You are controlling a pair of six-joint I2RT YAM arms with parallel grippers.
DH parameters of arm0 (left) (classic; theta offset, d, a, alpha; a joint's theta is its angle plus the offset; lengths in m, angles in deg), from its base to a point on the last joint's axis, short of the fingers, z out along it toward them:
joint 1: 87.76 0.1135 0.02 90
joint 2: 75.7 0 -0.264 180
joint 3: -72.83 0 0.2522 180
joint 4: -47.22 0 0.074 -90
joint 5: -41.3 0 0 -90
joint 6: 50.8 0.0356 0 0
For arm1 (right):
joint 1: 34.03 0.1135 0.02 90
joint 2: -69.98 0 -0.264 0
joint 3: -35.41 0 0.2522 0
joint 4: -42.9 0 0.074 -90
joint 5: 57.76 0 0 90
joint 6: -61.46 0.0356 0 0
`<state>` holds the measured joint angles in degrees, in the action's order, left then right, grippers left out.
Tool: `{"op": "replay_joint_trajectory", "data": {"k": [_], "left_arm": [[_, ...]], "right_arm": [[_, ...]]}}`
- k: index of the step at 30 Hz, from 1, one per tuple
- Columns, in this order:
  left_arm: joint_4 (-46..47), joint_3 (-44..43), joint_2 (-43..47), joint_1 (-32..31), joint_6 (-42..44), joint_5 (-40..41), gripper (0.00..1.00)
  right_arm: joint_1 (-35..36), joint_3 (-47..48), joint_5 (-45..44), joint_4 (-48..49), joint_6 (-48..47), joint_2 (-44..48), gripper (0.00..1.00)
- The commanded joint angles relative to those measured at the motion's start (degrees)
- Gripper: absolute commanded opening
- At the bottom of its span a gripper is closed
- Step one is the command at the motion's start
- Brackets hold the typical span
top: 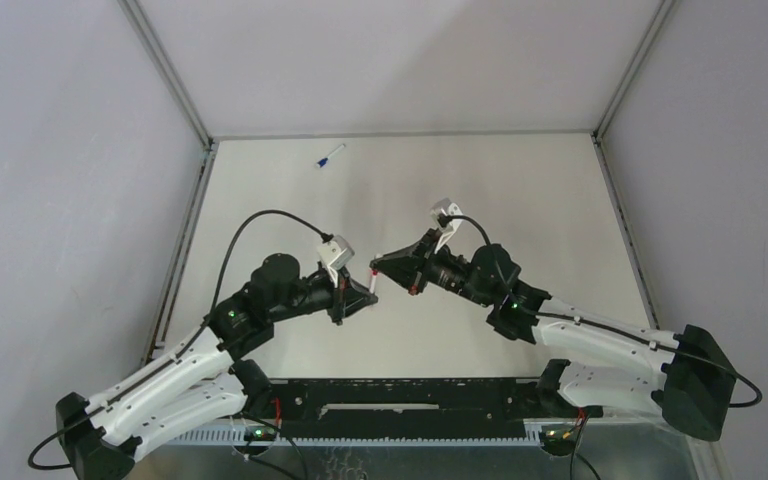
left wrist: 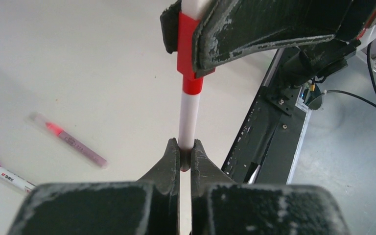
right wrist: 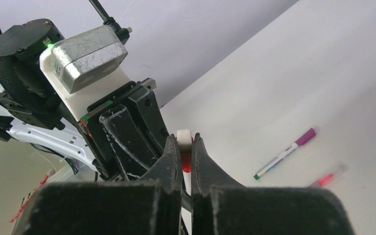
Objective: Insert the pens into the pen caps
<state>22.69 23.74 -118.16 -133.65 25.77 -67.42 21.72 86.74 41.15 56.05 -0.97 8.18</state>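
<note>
Makes four pens in all, namely one red-capped pen [left wrist: 188, 117], one blue-capped pen [top: 330, 154], one purple-capped pen [right wrist: 286, 152] and one pink-tipped pen [right wrist: 328, 177], plus one left pincer [left wrist: 185, 152] and one right pincer [right wrist: 186, 147].

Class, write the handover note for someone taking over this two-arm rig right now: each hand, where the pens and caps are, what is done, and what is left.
Left hand: shut on the white pen, held above the table.
Right hand: shut on the red cap, which sits over that pen's tip.
A red band shows below the cap, so full seating is unconfirmed.
Done: the purple-capped pen and the blue-capped pen lie on the table.
Unclear: the pink pen is too blurred to tell whether it is capped.
Left: press the cap home, put the pen down, check the pink one.
</note>
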Motion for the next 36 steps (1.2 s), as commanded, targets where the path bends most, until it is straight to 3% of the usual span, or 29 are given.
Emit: {"op": "replay_joint_trajectory", "data": {"k": [1,2,5,8,11,19,23,30,36], "left_arm": [[13.15,-4.64,0.6,1.23,0.16,8.48,0.0],[12.99,-4.5,0.09,1.23,-0.55,7.87,0.0],[13.6,-2.28,-2.36,1.09,-2.7,8.06,0.0],[14.1,1.02,-5.97,0.62,-4.81,13.19,0.0],[12.14,0.74,-12.6,-0.58,-9.41,21.36,0.0],[-6.4,-19.47,-41.79,-10.17,-16.62,35.46,0.0],[-12.96,-29.36,-53.34,-13.04,-20.42,35.42,0.0],[-16.72,-35.85,-61.17,-14.18,-25.95,32.8,0.01],[-19.72,-37.08,-63.78,-14.23,-28.3,32.39,0.12]], "right_arm": [[0.64,1.4,9.48,-9.03,2.77,2.06,0.0],[-2.52,4.5,10.23,-12.06,1.35,3.96,0.05],[-12.09,17.93,8.08,-22.17,-5.4,9.5,0.44],[-21.11,26.86,1.09,-26.03,-8.87,14.26,0.61],[-26.0,28.22,-2.65,-29.29,-8.68,18.2,0.74],[-27.4,18.06,-7.09,-43.02,-6.32,29.21,0.76],[-27.45,16.4,-8.25,-48.35,-7.11,34.4,0.76],[-27.45,16.4,-10.92,-54.72,-10.17,39.61,0.76],[-27.44,16.4,-10.08,-55.99,-11.42,40.03,0.75]]}}
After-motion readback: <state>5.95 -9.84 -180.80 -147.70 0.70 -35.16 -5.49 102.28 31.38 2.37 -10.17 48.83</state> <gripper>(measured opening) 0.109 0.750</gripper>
